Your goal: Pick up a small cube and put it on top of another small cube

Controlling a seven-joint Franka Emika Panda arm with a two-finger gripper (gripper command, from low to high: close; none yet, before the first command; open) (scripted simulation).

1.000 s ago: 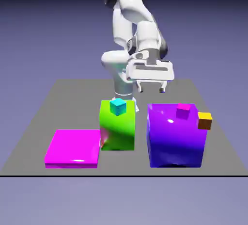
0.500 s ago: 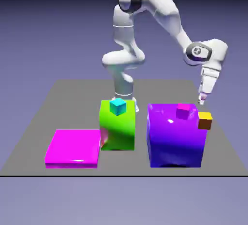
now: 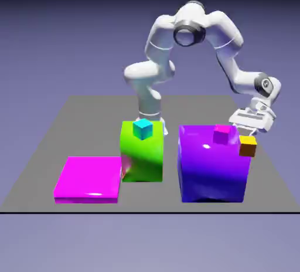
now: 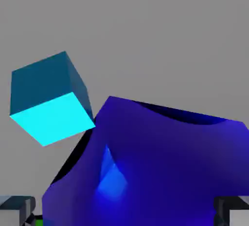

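In the hand view the small cube (image 4: pixel 48 103), blue with a lighter cyan face, lies on the grey table against the upper left side of a big purple-blue block (image 4: pixel 160 161). My gripper (image 4: pixel 124 213) is open, and its two grey fingertips (image 4: pixel 17 210) show far apart at the bottom corners with nothing between them but the block's surface. In the exterior view the gripper (image 3: pixel 248 128) hangs low behind the purple block's (image 3: pixel 211 162) far right corner, just above an orange small cube (image 3: pixel 248 146). The blue cube is hidden in that view.
A cyan small cube (image 3: pixel 142 129) sits on top of a green block (image 3: pixel 142 153). A magenta small cube (image 3: pixel 222 134) rests on the purple block's top. A flat magenta slab (image 3: pixel 88 177) lies at the exterior view's left on the grey table (image 3: pixel 53 130).
The arm has swung from the middle to the exterior view's right and come down behind the purple block. The hand has twisted round. The jaws have stayed open.
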